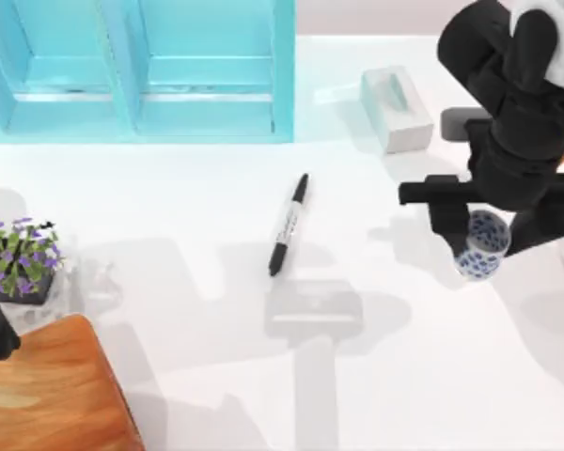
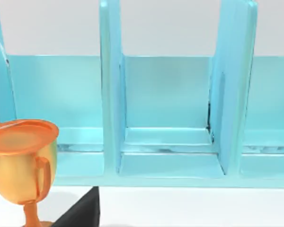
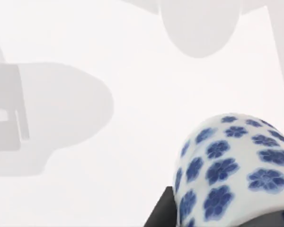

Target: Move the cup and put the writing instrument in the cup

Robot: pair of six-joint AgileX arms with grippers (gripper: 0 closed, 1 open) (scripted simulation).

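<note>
The white bench [image 1: 216,395] carries everything, and the largest thing on it is the turquoise shelf unit [image 1: 141,70] along the far edge on the left, its upright dividers and open compartments seen close up in the left wrist view. At the near left corner lies a wooden board [image 1: 52,395], and just beyond it sits a small pot of purple flowers [image 1: 21,258]. The right arm [image 1: 522,103] reaches in from the far right, and the right gripper [image 1: 484,240] hangs at the right side of the bench with its fingers clamped on the cup [image 1: 482,244], a small white cup with a blue flower pattern; the right wrist view shows the cup's rounded wall [image 3: 232,170] close to the camera above the pale bench surface. Whether the cup rests on the bench or is lifted off it I cannot tell. A grey-white tissue box [image 1: 397,108] lies on the far side, near the right arm. A gold trophy cup [image 2: 21,165] stands in front of the shelf unit in the left wrist view. The writing instrument [image 1: 289,225], a slim marker with black ends and a pale barrel, lies flat near the middle of the bench, slanted, well apart from the cup and to its left.
</note>
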